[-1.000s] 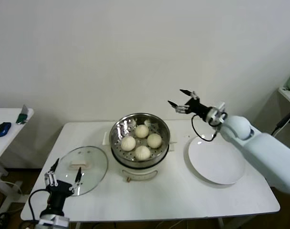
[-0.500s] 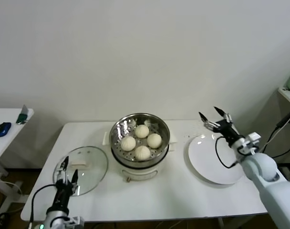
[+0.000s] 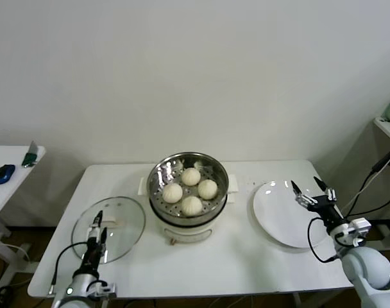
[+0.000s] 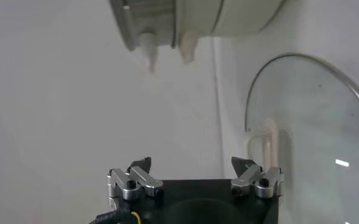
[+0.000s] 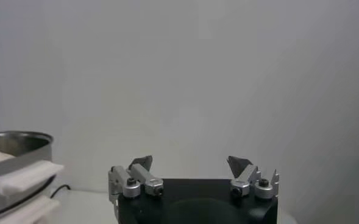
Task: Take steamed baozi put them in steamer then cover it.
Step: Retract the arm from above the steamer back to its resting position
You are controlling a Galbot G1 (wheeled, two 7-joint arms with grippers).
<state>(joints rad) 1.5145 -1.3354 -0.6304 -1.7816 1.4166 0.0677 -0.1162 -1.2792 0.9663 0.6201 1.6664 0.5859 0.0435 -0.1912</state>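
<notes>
Resting in the round shiny stainless-steel steamer [image 3: 188,190] at desk centre, four smooth cream-white baozi [image 3: 191,190]; clear glass cover [image 3: 109,228] lies at eight o'clock. Both claws, left [image 3: 97,221] and right [image 3: 308,188], spread apart, empty.

No text, label, brand, number or sign can be read on anything here.
</notes>
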